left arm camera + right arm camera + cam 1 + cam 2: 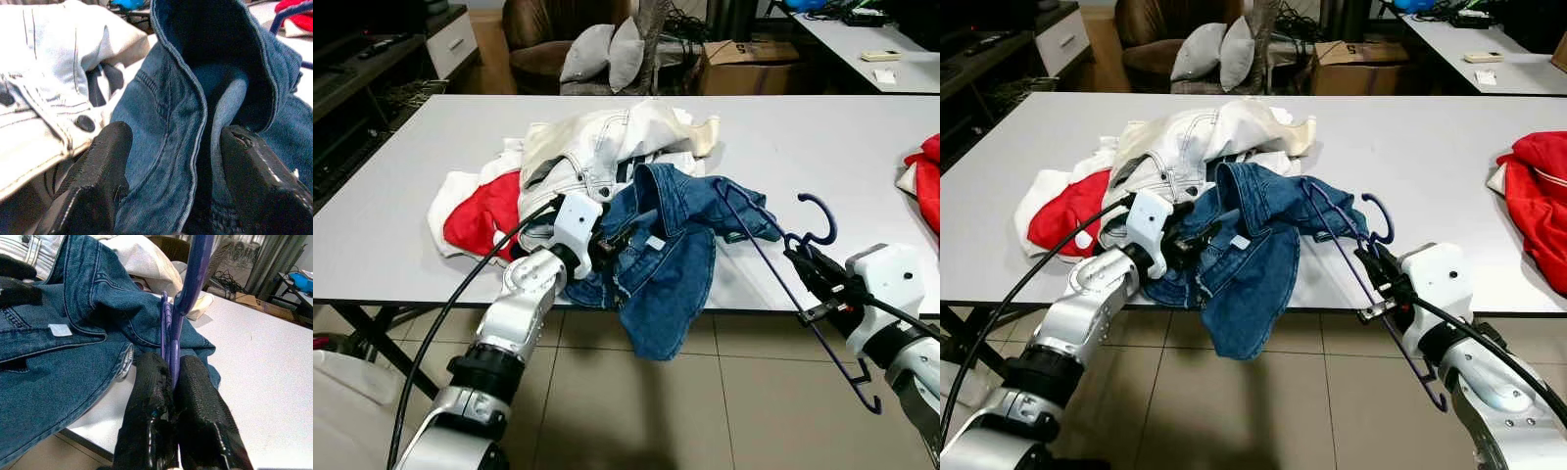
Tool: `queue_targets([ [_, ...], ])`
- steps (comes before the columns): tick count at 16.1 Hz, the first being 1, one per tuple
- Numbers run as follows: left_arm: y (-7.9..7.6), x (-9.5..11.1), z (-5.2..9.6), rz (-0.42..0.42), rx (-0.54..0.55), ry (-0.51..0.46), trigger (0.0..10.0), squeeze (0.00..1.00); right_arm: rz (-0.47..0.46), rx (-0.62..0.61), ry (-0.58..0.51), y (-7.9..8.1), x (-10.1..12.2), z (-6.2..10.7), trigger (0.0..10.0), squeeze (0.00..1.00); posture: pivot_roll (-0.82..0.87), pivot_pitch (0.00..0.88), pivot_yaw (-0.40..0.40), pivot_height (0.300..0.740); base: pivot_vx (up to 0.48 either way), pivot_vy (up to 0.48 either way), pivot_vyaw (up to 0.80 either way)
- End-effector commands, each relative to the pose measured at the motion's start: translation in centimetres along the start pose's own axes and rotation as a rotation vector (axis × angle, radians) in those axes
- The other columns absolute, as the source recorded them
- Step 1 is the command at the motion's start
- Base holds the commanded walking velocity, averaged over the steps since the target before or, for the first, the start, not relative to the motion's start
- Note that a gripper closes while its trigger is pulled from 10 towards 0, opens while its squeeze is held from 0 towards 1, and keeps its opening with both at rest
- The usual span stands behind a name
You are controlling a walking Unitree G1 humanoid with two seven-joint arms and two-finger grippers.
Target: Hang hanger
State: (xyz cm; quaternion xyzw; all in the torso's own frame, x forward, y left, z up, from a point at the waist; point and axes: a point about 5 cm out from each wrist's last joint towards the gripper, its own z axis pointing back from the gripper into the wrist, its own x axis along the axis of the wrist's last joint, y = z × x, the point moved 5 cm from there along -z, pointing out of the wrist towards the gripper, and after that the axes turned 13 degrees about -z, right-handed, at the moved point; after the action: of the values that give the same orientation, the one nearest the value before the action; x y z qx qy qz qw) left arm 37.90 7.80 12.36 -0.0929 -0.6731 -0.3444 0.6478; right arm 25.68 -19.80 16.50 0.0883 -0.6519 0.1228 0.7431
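Observation:
A pair of blue jeans (656, 264) lies over the white table's (842, 127) front edge, with part of it hanging down towards the floor. My left gripper (610, 245) is at the jeans' waistband. In the left wrist view its fingers (100, 166) stand apart, open, with a fold of denim (171, 122) between them. My right gripper (800, 258) is shut on a purple hanger (190, 279) just off the table's front edge. The hanger's hook (822, 206) points up, and one end of it reaches over the jeans.
Pale denim clothes (597, 137) and a red and white garment (480, 211) are piled behind the jeans. Another red garment (925, 186) lies at the table's right edge. Grey cushions (607, 49), a cardboard box (744, 59) and a second table (862, 44) stand behind.

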Motion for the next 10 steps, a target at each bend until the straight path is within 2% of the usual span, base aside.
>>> queue_targets([
  [1, 0.4, 0.7, -0.4, -0.007, 0.0, -0.022, 0.0, 0.0, 0.004, 0.01, -0.012, 0.2, 0.2, -0.1, 10.0, 0.0, -0.17, 0.0, 0.071, 0.74, 0.0, 0.0, 0.0],
  [2, 0.4, 0.9, -0.6, -0.008, -0.003, -0.026, 0.0, 0.0, 0.004, 0.011, -0.012, 0.2, 0.2, 0.0, 10.0, 0.0, -0.17, 0.0, 0.071, 0.74, 0.0, 0.0, 0.0],
  [3, 0.1, 1.4, -1.0, 0.006, -0.024, -0.047, 6.4, 0.0, 0.005, 0.011, -0.013, 0.3, 0.3, 0.1, 10.0, 0.0, -0.17, 0.0, 0.075, 0.74, 0.0, 0.0, 0.0],
  [4, -0.4, 2.4, -1.2, 0.062, -0.056, -0.098, 10.0, 0.0, 0.004, 0.008, -0.014, 0.3, 0.3, 0.2, 10.0, 0.0, -0.17, 0.0, 0.079, 0.74, 0.0, 0.0, 0.0],
  [5, -0.5, 2.7, -1.3, 0.09, -0.063, -0.117, 10.0, 0.0, 0.004, 0.007, -0.014, 0.2, 0.3, 0.2, 10.0, 0.0, -0.18, 0.0, 0.08, 0.74, 0.0, 0.0, 0.0],
  [9, 1.4, 0.9, -1.6, -0.008, 0.047, 0.001, 10.0, 0.0, 0.004, 0.009, -0.017, 0.4, 0.3, 0.1, 10.0, 0.0, -0.18, 0.0, 0.082, 0.74, 0.0, 0.0, 0.0],
  [10, 1.6, 0.7, -1.6, -0.009, 0.057, 0.01, 10.0, 0.0, 0.005, 0.011, -0.018, 0.4, 0.3, 0.0, 10.0, 0.0, -0.18, 0.0, 0.081, 0.74, 0.0, 0.0, 0.0],
])
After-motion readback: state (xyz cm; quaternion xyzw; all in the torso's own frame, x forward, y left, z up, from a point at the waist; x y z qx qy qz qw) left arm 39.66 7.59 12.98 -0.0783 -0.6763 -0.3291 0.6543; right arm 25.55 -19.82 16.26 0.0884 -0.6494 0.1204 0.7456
